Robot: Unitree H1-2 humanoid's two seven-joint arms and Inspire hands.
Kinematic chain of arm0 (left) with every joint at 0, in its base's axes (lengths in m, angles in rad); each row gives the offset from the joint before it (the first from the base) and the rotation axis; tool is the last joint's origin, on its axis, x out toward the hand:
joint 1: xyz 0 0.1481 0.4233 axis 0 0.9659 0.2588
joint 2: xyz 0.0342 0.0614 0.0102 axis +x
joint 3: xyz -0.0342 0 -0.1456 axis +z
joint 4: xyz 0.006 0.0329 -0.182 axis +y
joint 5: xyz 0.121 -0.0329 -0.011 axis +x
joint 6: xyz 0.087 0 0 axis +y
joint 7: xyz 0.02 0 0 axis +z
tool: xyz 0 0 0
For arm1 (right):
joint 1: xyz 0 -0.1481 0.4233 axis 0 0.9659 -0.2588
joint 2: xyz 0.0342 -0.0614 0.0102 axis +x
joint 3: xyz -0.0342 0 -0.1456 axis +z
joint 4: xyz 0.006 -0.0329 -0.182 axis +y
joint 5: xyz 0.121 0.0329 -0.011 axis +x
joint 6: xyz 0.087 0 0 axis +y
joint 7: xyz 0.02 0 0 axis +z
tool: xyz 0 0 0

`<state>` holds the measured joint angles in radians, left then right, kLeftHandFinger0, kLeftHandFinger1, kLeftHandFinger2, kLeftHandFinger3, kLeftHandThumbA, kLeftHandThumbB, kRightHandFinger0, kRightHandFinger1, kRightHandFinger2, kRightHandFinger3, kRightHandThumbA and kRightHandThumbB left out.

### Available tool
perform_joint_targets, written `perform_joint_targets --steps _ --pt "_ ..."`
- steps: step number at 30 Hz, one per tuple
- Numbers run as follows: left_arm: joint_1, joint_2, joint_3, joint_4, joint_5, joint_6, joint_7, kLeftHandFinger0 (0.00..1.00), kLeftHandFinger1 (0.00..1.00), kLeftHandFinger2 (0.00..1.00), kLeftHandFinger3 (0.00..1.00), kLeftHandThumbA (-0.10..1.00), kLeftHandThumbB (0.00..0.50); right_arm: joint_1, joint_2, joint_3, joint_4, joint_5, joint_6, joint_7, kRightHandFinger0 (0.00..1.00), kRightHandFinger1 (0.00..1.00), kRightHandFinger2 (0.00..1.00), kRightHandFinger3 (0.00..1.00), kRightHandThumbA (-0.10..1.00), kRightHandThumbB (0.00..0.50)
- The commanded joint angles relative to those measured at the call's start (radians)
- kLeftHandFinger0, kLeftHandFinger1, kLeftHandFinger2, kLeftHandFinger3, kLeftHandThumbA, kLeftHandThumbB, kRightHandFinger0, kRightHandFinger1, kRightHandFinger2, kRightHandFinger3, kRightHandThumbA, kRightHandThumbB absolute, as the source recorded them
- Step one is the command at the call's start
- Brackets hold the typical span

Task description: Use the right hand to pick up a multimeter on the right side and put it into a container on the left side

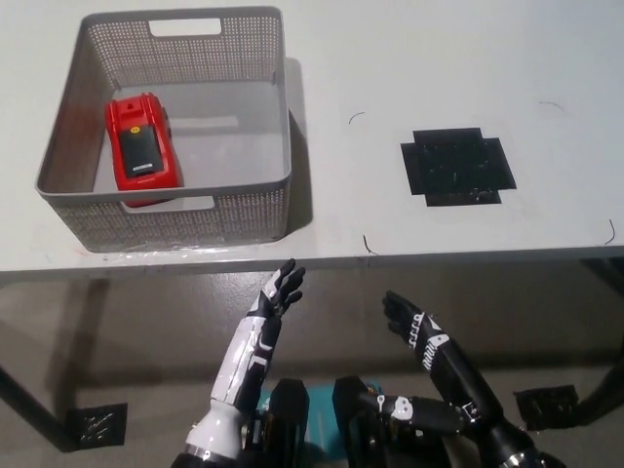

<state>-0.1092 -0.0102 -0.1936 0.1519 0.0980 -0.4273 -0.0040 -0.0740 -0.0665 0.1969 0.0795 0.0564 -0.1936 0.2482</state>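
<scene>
Lying in the basket (268, 219) at far left, the multimeter (142, 143) looked delivered; both hands, right (405, 317) and left (281, 290), hung empty, fingers apart, needing only rest.

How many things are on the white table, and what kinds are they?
Red multimeter with a black screen: 1
Grey mesh plastic basket: 1
Black tape patch: 1
Total: 3
</scene>
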Motion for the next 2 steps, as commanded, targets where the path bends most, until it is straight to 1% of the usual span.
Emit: perform_joint_targets --steps 1,2 --pt "-0.055 -0.008 0.014 0.012 0.017 -0.034 0.005 1.0 1.0 1.0 1.0 1.0 0.418 -0.038 -0.001 -0.012 -0.028 0.011 -0.012 0.007 1.0 1.0 1.0 1.0 1.0 0.352" --pt "-0.055 -0.008 0.014 0.012 0.017 -0.034 0.005 1.0 1.0 1.0 1.0 1.0 0.418 -0.038 -0.001 -0.012 -0.028 0.011 -0.012 0.007 1.0 1.0 1.0 1.0 1.0 0.352"
